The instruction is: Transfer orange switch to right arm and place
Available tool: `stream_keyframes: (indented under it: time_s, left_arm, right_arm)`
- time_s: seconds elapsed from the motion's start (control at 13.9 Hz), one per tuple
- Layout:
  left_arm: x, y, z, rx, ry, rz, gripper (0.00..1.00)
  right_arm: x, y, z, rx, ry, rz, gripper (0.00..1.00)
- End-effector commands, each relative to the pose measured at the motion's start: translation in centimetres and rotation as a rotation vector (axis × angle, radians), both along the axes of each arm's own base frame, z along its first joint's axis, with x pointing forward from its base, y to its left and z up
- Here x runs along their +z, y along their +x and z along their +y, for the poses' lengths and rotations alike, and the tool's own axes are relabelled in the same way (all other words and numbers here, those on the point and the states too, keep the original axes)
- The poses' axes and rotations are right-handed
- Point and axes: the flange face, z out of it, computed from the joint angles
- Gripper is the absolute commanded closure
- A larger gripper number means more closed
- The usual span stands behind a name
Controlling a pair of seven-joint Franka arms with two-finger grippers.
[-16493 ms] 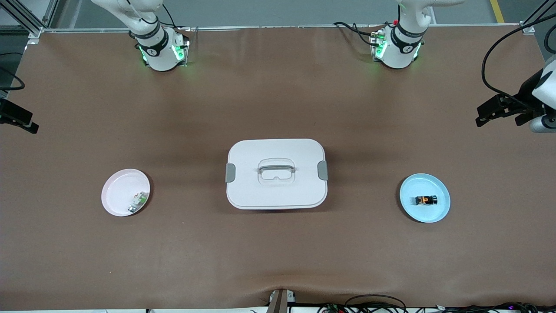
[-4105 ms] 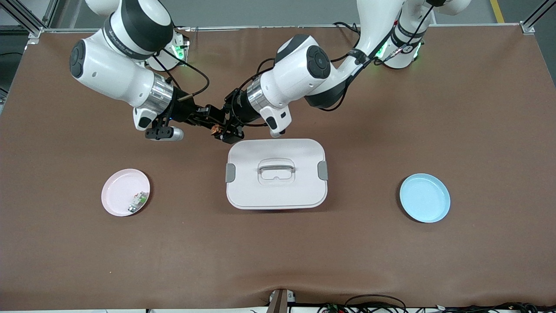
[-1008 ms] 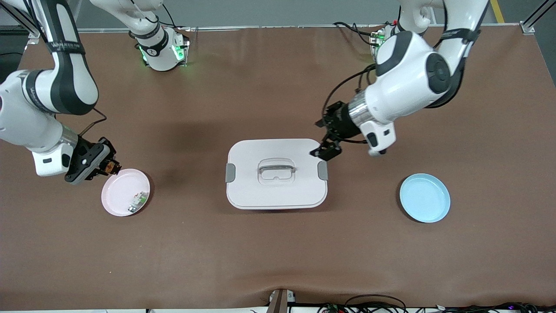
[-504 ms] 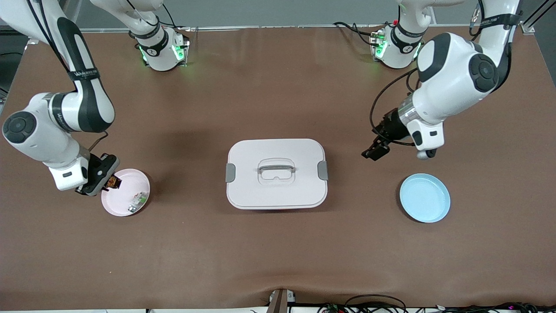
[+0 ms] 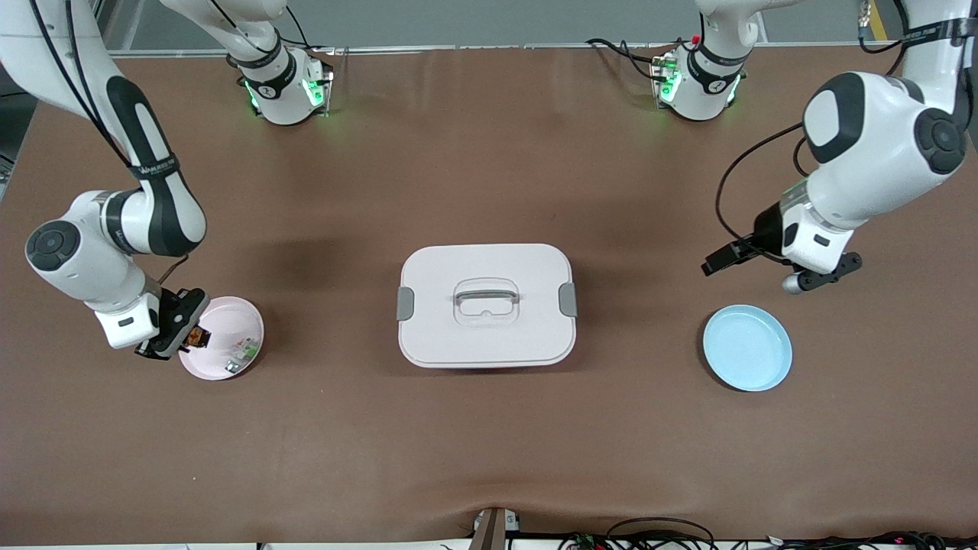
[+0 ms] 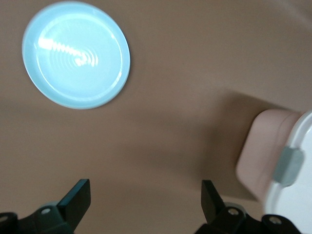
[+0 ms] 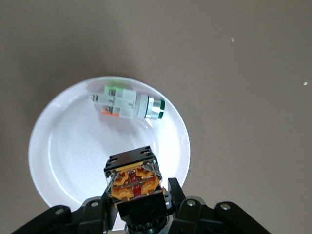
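A robotics lab is indicated by two white arms (image 5: 114, 229) bolted at their bases (image 5: 286, 92) to a brown-covered desk (image 5: 489, 443), framed by aluminium rails (image 5: 46, 30), with loose cables (image 5: 657, 535) strung along its edge.

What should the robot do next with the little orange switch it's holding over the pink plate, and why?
Probably lower it a little and let go. The right gripper is shut on the orange switch, just above a bare part of the pink plate, clear of the white-and-green part. The left gripper hangs open over the table near the blue plate, its job done.
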Motion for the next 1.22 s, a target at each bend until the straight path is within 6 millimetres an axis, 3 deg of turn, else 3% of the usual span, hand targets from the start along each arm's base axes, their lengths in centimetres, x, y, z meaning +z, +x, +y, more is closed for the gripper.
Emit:
stream_keyframes:
  time_s: [0.0, 0.29, 0.36, 0.5, 0.79, 1.15]
  left_arm:
    - [3.0, -1.1, 2.6, -0.179, 0.120, -0.091, 0.00]
    - [10.2, -1.1, 7.2, -0.200, 0.178, -0.179, 0.00]
    - [13.1, -0.9, 7.8, -0.196, 0.166, -0.161, 0.00]
    - [15.9, -0.6, 7.8, -0.191, 0.155, -0.136, 0.00]
    - [18.2, -1.7, 7.3, -0.189, 0.168, -0.149, 0.00]
    - [18.5, -1.8, 6.9, -0.198, 0.164, -0.131, 0.00]
  right_arm:
    - [-1.9, 0.0, -0.6, 0.029, -0.003, 0.013, 1.00]
    - [-3.8, -0.2, 0.1, 0.070, -0.001, 0.044, 1.00]
    - [-4.0, -0.2, 0.2, 0.097, -0.003, 0.048, 1.00]
    - [-4.8, -0.3, 0.1, 0.130, -0.003, 0.066, 1.00]
    - [-5.4, -0.5, 0.1, 0.190, -0.007, 0.085, 1.00]
    - [-6.4, -0.8, 0.0, 0.185, 0.001, 0.100, 1.00]
